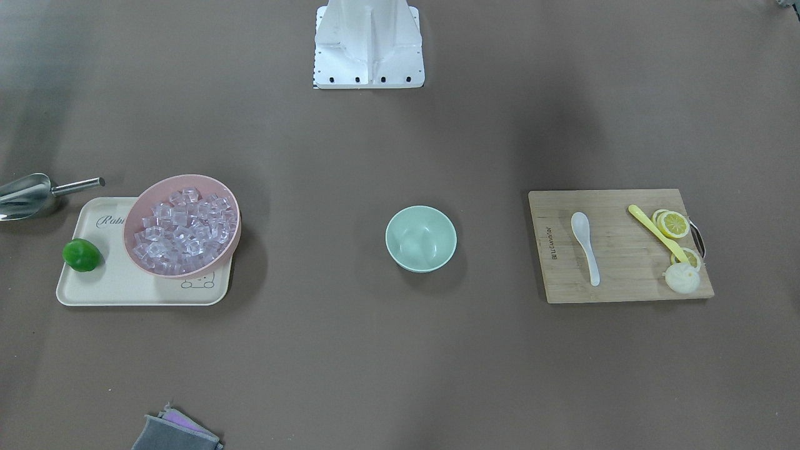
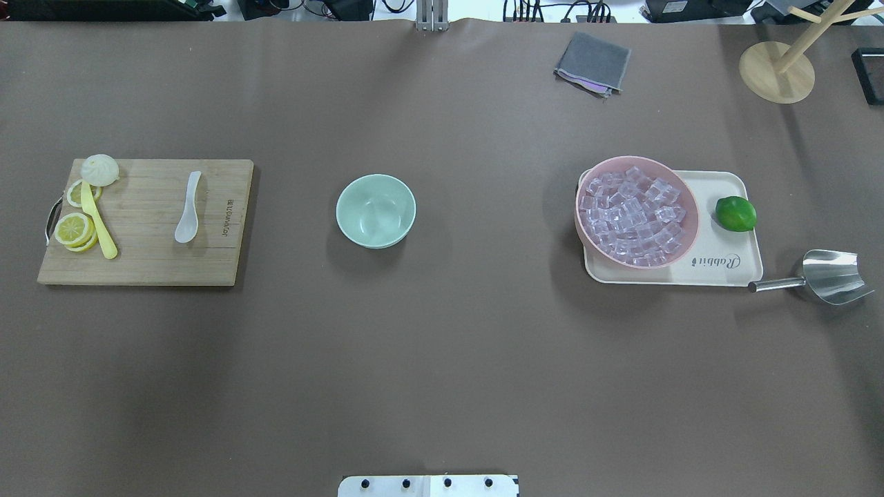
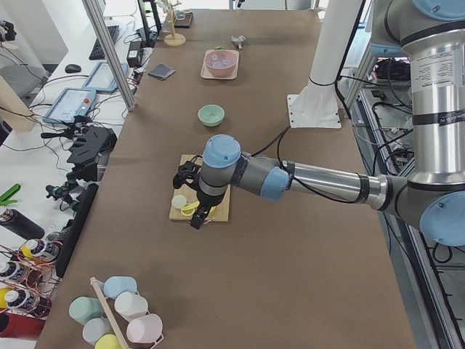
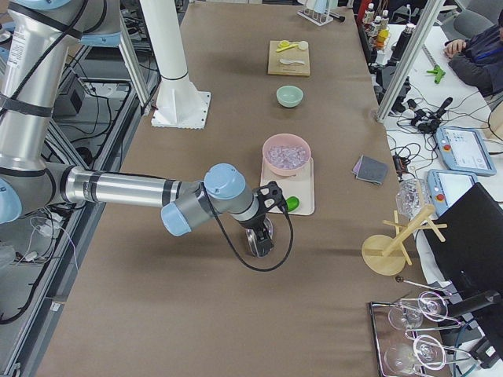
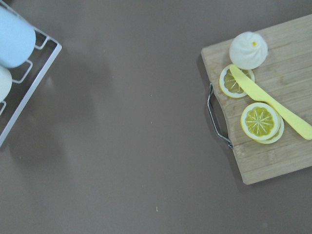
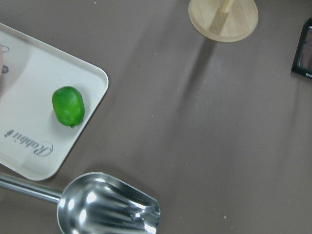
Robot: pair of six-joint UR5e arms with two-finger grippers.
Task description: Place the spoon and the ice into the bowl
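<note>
While left arm [image 3: 320, 179] stretches level, gripper [image 3: 197, 218] — downward.

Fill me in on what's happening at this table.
Nothing is picked up yet. The white spoon lies on the cutting board, the ice cubes fill the pink bowl, and the mint-green bowl between them is empty. The left gripper hangs near the board's end, the right gripper over the metal scoop.

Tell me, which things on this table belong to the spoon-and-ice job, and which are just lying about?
For the job: white spoon, ice cubes, mint-green bowl.

Lying about: yellow knife, lemon slices, bun, lime, metal scoop, grey cloth, cutting board, tray, pink bowl.
</note>
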